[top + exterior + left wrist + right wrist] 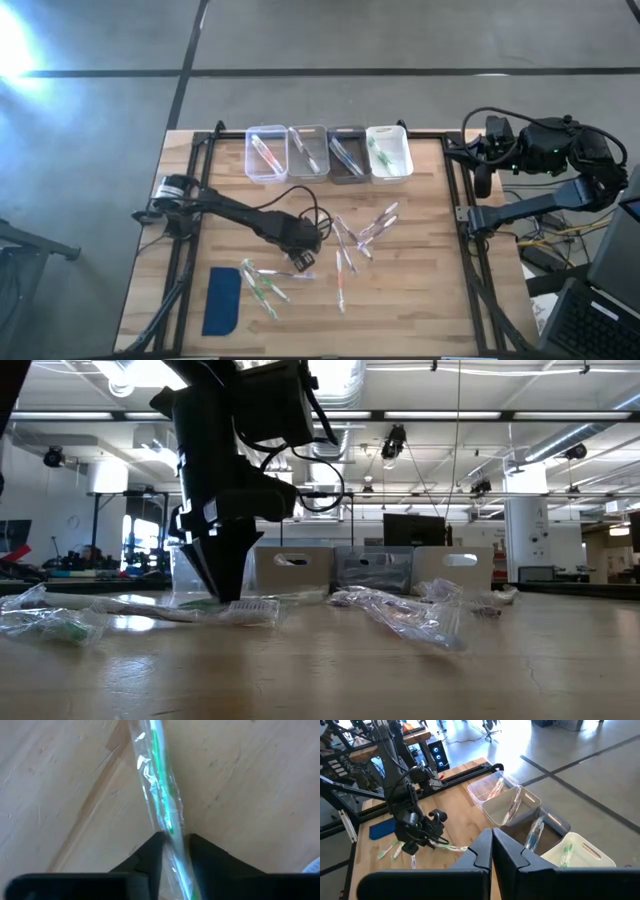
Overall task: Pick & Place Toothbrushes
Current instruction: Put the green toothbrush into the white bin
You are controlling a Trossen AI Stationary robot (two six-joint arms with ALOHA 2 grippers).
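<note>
My left gripper (174,851) pinches narrowly around a green-accented wrapped toothbrush (159,780) lying on the table (420,300), well to the right of the blue pad (224,300); my right gripper (492,851) waits shut.

Wooden table (430,300) carries toothbrushes (362,232), four bins (328,153), blue pad (222,300).

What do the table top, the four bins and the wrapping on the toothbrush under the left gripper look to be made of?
Table top: wood, pale planks with visible grain and seams, smooth finish.
Bins: probably plastic, one clear, one opaque greyish-beige, one smoky grey, one opaque white.
Toothbrush between the fingers of the left gripper: a green-accented stick inside a clear, crinkled, glossy film, likely a plastic sleeve.
</note>
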